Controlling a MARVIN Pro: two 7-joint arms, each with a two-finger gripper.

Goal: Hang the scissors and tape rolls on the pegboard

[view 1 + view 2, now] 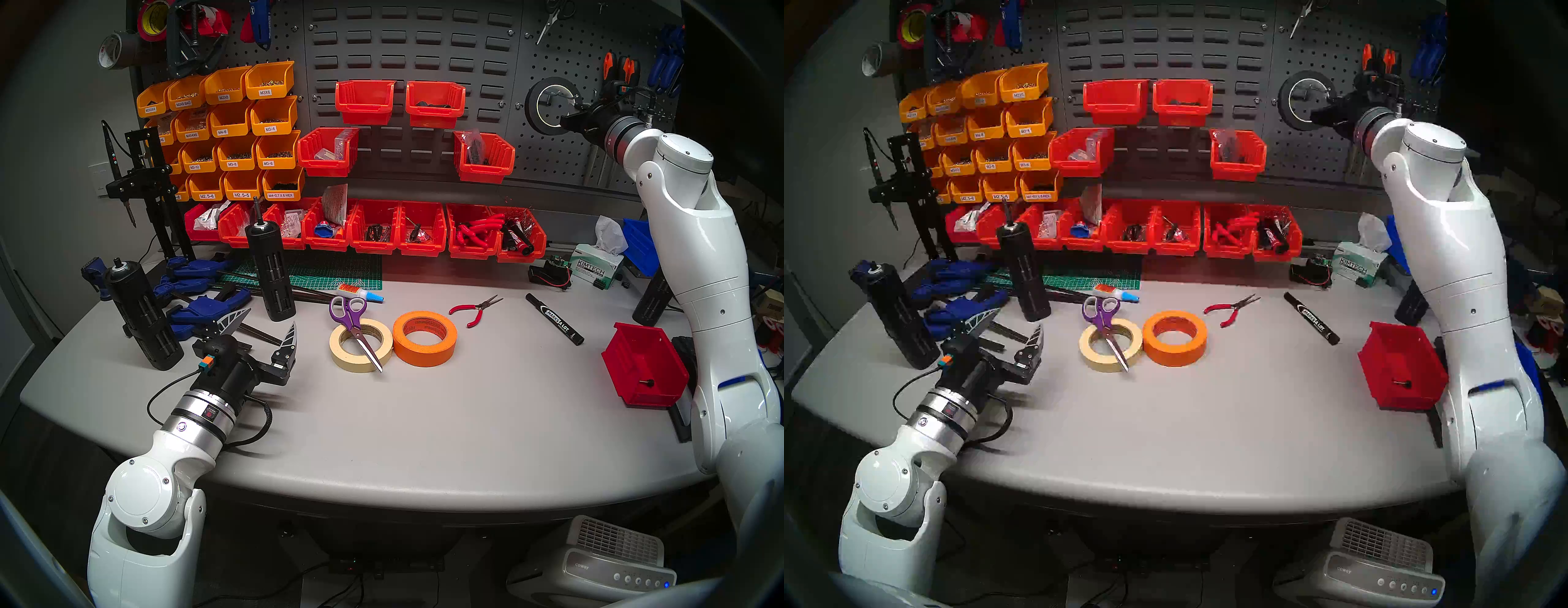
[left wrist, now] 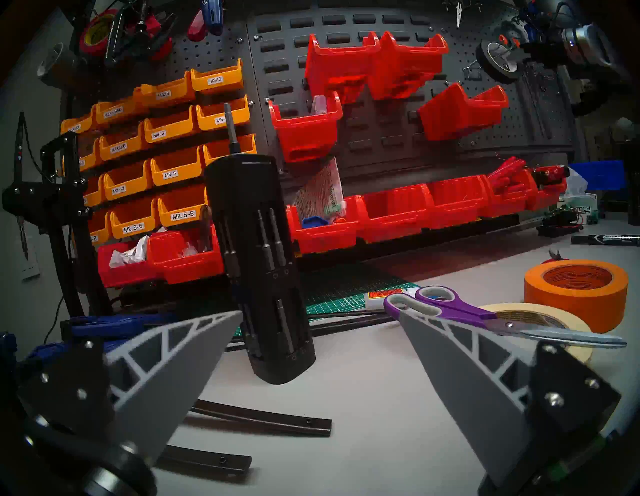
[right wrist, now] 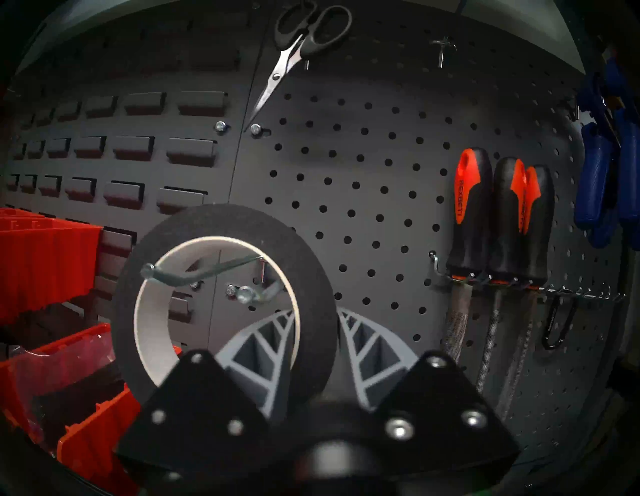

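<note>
On the right pegboard (image 1: 572,55) my right gripper (image 3: 316,311) is shut on the right wall of the black tape roll (image 3: 221,225), one finger inside the white core and one outside. A metal hook (image 3: 207,272) passes through the core without touching its top. The purple-handled scissors (image 1: 354,325) lie across the beige tape roll (image 1: 339,352) at mid table, and the orange tape roll (image 1: 424,339) touches it on the right. My left gripper (image 1: 268,319) hovers open and empty low over the table, left of the scissors (image 2: 450,304).
Black-handled scissors (image 3: 298,45) and orange-black files (image 3: 502,214) hang on the pegboard near the hook. Two black bit holders (image 1: 271,271), blue clamps (image 1: 203,297), red pliers (image 1: 475,310), a marker (image 1: 553,318) and a red bin (image 1: 645,369) stand on the table.
</note>
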